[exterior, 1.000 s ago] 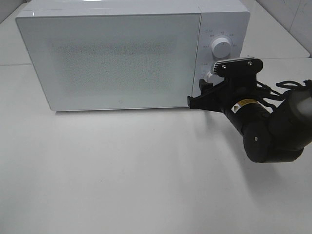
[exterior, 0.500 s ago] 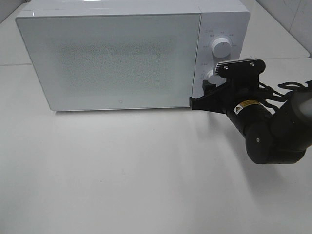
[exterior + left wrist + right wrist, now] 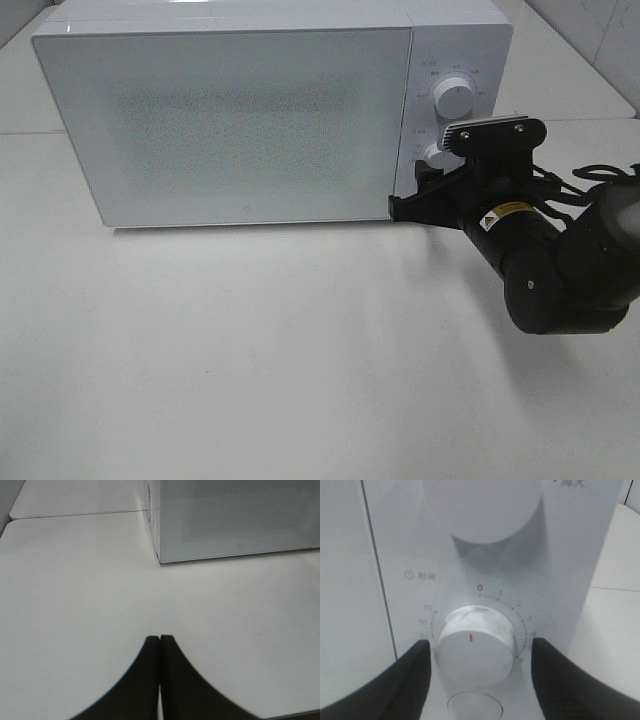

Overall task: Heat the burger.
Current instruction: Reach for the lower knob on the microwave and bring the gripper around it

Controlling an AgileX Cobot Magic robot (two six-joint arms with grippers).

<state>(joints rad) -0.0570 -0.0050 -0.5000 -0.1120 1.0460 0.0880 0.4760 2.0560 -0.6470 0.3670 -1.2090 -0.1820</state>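
The burger is out of view. A white microwave stands at the back of the table with its door closed. My right gripper reaches to its control panel. In the right wrist view the right gripper stands open, with one black finger on each side of the lower timer knob and narrow gaps showing between fingers and knob. The knob's red mark points up toward the 0. My left gripper is shut on nothing, low over the bare table in front of the microwave's left corner.
A second white knob sits above the timer knob on the panel. The white tabletop stretches in front of the microwave. The right arm's bulky black wrist hangs over the table's right side.
The right gripper has only wobbled slightly at the lower knob. The microwave and the left gripper have not moved.
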